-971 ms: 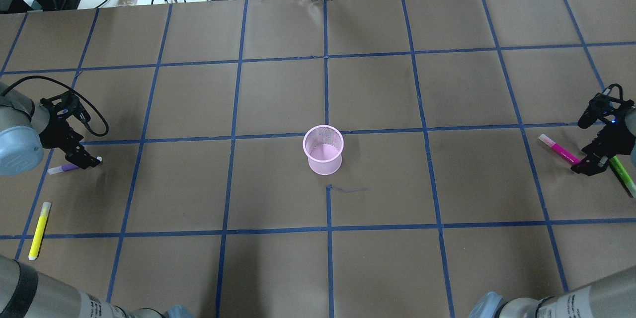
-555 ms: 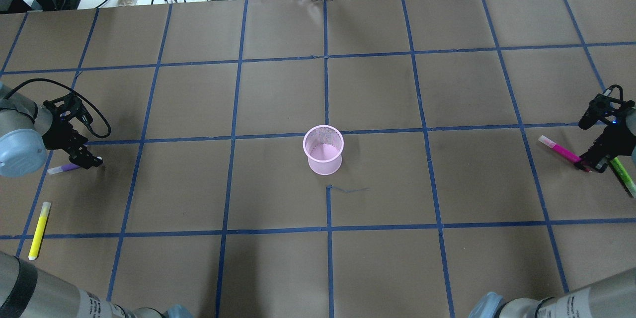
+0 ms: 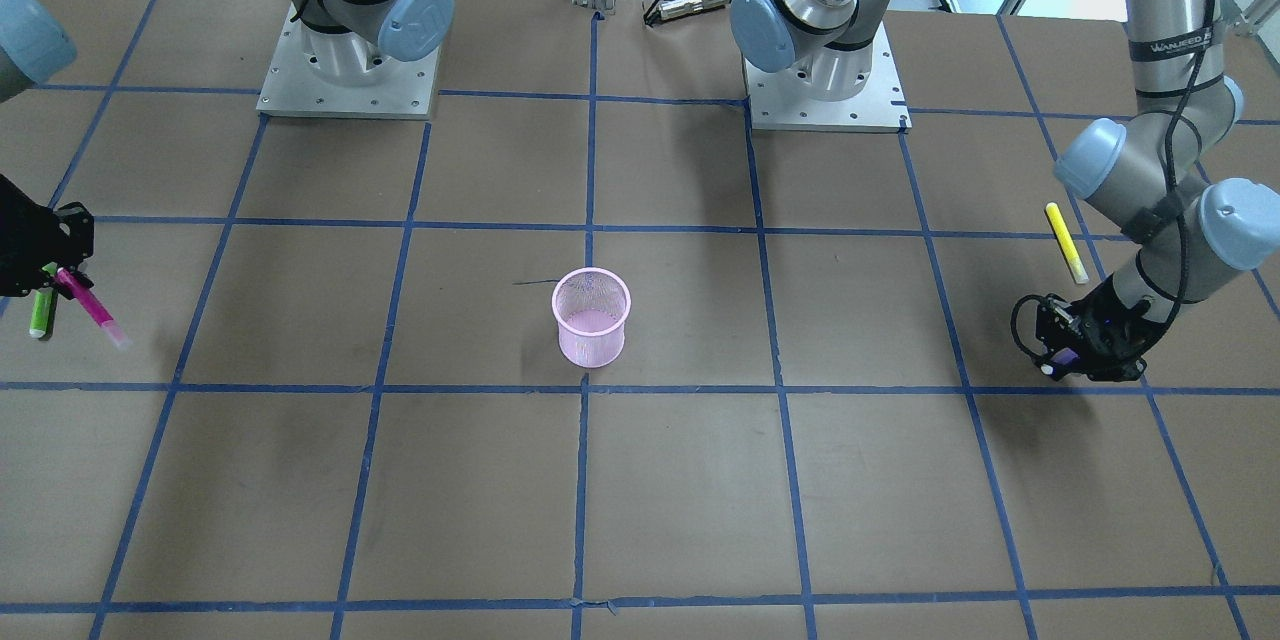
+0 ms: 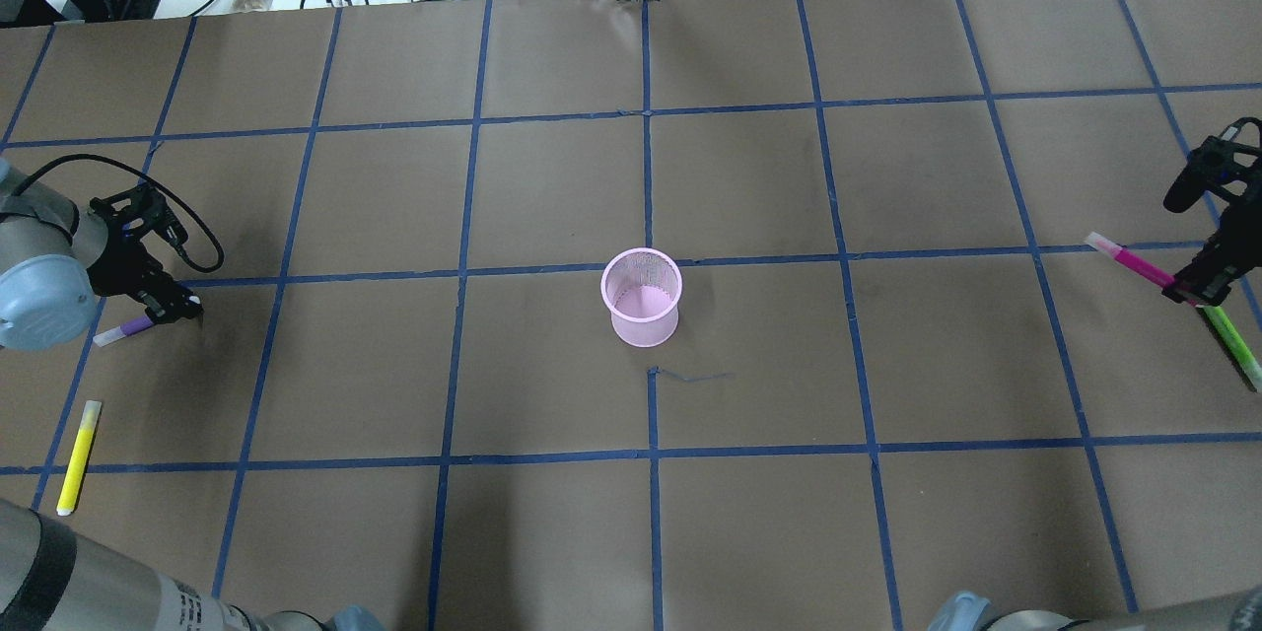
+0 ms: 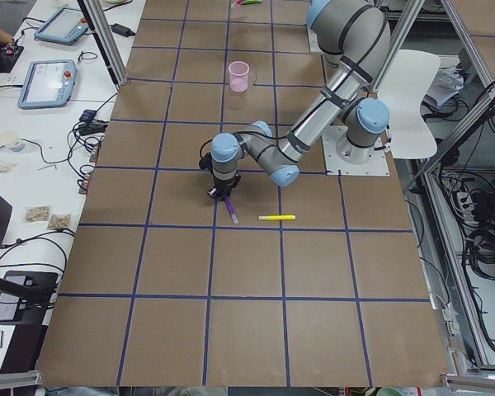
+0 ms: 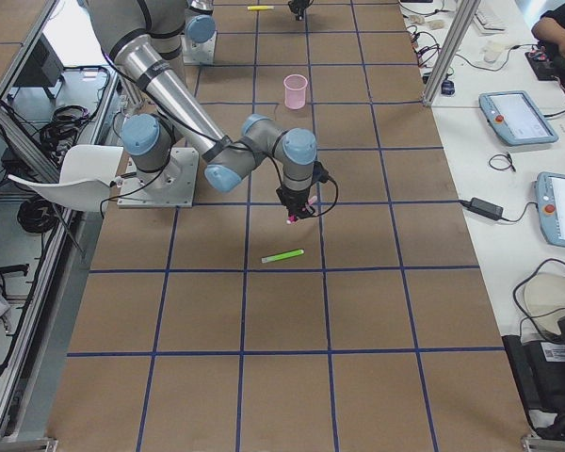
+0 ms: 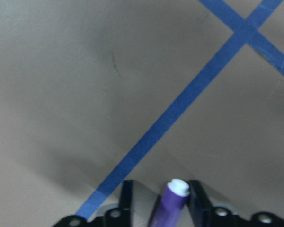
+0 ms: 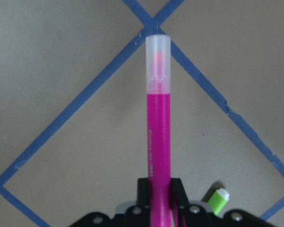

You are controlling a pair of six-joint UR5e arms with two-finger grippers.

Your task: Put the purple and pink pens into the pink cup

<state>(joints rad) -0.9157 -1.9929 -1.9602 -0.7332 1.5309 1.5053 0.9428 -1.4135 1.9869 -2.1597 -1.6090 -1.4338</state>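
The pink mesh cup (image 4: 642,296) stands upright at the table's middle, empty; it also shows in the front view (image 3: 591,317). My right gripper (image 4: 1188,291) is shut on the pink pen (image 4: 1129,261) and holds it above the table at the far right. The pen juts forward from the fingers (image 8: 158,123). My left gripper (image 4: 177,308) is low at the far left, its jaws on either side of the purple pen (image 4: 123,330), which lies on the table. In the left wrist view the purple pen (image 7: 173,203) touches one finger, with a gap to the other.
A green pen (image 4: 1232,345) lies on the table just under the right gripper. A yellow pen (image 4: 77,458) lies near the front left, close to the left arm. Cables and boxes sit beyond the table's far edge.
My right gripper closed on the pink pen and lifted it off the table, moving farther from the robot. My left gripper narrowed around the purple pen, which has not moved.
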